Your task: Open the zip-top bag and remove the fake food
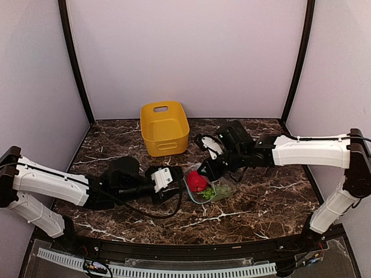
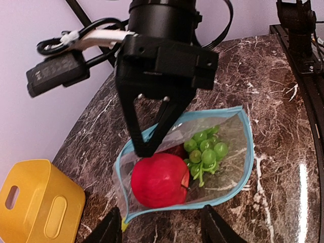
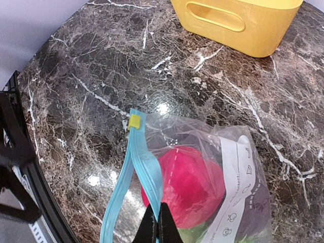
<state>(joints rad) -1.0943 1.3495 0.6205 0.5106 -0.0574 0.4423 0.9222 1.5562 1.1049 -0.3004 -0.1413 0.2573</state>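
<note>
The zip-top bag (image 1: pixel 215 190) lies mid-table with its teal-edged mouth gaping toward my left arm. A red round fruit (image 2: pixel 160 180) sits just inside the mouth. Green grapes (image 2: pixel 205 150) lie behind it, and a dark maroon piece (image 2: pixel 175 150) peeks out past the red one. My right gripper (image 3: pixel 161 224) is shut on the upper zip strip (image 3: pixel 148 167) and holds that lip raised. My left gripper (image 2: pixel 162 230) is open just in front of the mouth, a finger on each side and nothing between them. The bag's white label (image 3: pixel 236 190) faces the right wrist camera.
A yellow plastic bin (image 1: pixel 164 127) stands behind the bag toward the back of the marble table (image 1: pixel 261 202). A small yellow slider tab (image 3: pixel 134 121) sits at the end of the zip strip. Walls enclose the table on three sides.
</note>
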